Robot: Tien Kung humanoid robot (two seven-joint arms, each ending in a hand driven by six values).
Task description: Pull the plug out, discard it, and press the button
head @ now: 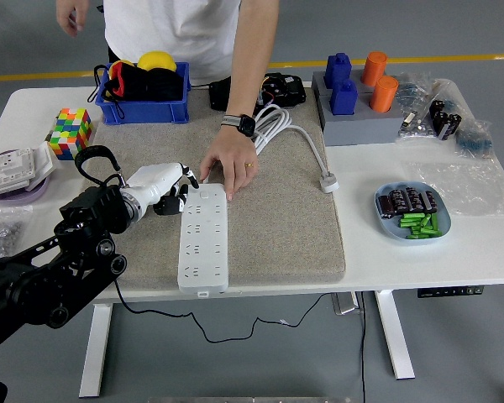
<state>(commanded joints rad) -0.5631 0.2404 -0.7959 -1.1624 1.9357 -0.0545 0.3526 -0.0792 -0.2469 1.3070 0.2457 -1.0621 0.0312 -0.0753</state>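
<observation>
Presently, item: left hand (170, 186), fingers curled loosely, holding nothing certain, fingertips at the far left corner of the white power strip (204, 238) on the grey mat (277, 227). Step judged: pressing the button; the plug is out of sight, its cord running under the forearm. A person's hand (228, 164) steadies the strip's far end; next move needs a fingertip lowered onto the switch.
</observation>
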